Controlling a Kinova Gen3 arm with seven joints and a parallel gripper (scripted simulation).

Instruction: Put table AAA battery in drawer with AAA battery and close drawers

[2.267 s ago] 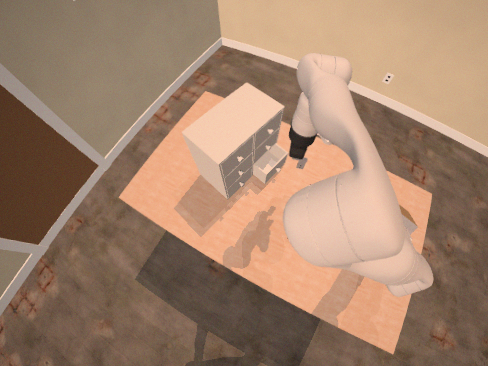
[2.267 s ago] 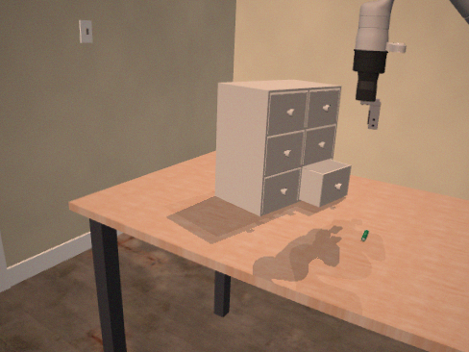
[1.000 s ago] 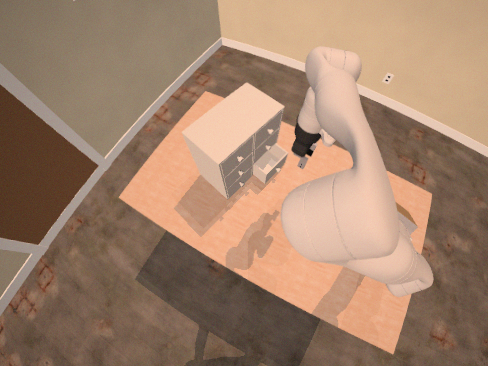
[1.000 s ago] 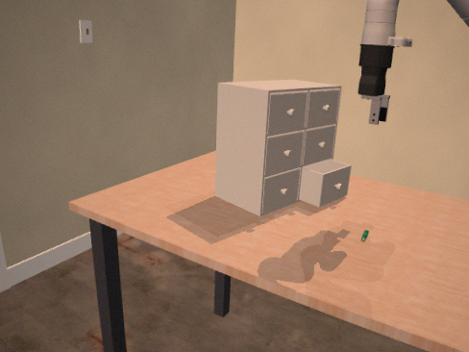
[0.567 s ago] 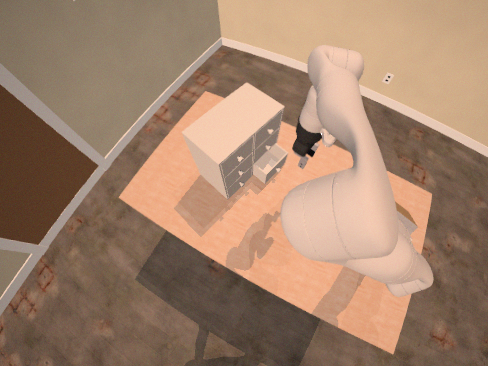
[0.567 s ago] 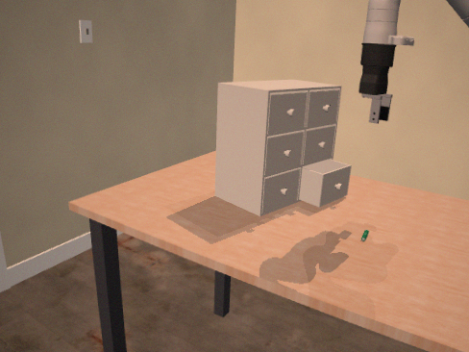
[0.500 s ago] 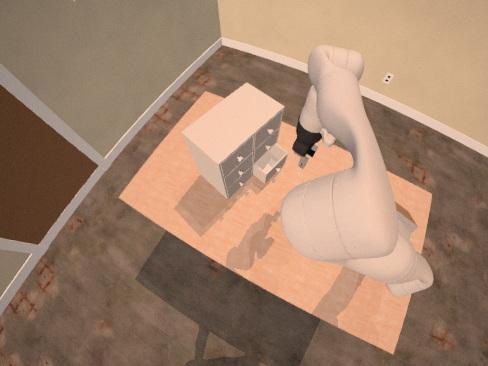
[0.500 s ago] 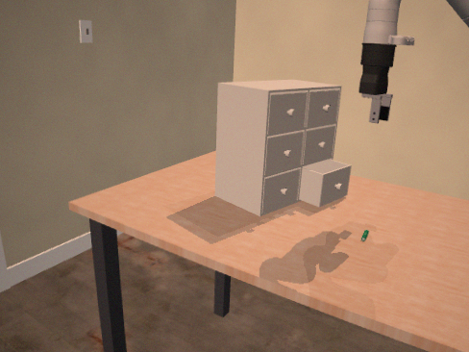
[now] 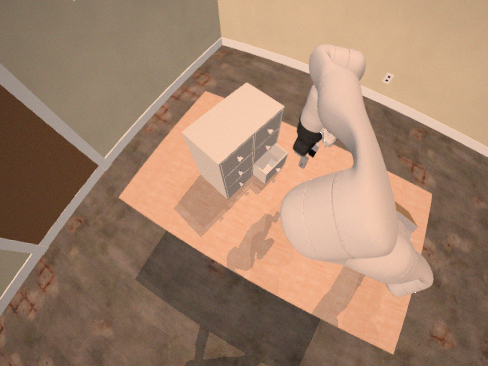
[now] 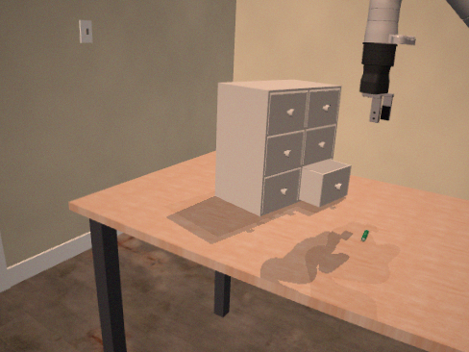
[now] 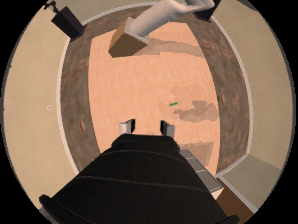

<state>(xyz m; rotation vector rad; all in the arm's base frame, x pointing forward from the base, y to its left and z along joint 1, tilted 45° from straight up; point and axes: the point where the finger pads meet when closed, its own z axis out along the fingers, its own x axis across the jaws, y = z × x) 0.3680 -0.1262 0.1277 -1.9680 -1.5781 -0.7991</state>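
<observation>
Green battery: one AAA battery [image 10: 365,235] [image 11: 173,104] lies on its side on the table [image 9: 300,280] [image 10: 144,180] [image 11: 115,80], out in front of the chest and well apart from it.
Chest: one, pale, upright on the table [image 9: 235,122] [image 10: 240,144].
Drawers: six, in two columns of three; five are pushed in.
Open drawer: one, the bottom one [image 9: 270,172] [image 10: 336,185] of the right-hand column in the exterior view, partly out. Its contents are too small to make out.
Knobs: six, one on each drawer front.
Gripper: one [image 9: 308,156] [image 10: 381,117] [image 11: 148,126], raised above the table and apart from chest and battery; its two fingers are spread wide, with nothing between them.
Arm: one [image 9: 340,210] [image 10: 382,21], pale.
Table legs: two dark ones show in the exterior view [image 10: 107,279].
Wall plates: one light switch [image 10: 86,32], one outlet [image 9: 388,78] [image 11: 49,107].

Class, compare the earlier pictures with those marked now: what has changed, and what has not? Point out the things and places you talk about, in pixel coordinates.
The gripper [image 9: 308,158] [image 10: 380,116] [image 11: 147,124] has turned and shifted a little right and up in the exterior view; the arm moved with it. It is open, and nothing was picked up or released. The green battery [image 10: 365,236] [image 11: 173,104], chest [image 9: 232,120] [image 10: 240,144] [image 11: 200,170] and pulled-out drawer [image 9: 269,176] [image 10: 329,192] stayed put.
</observation>
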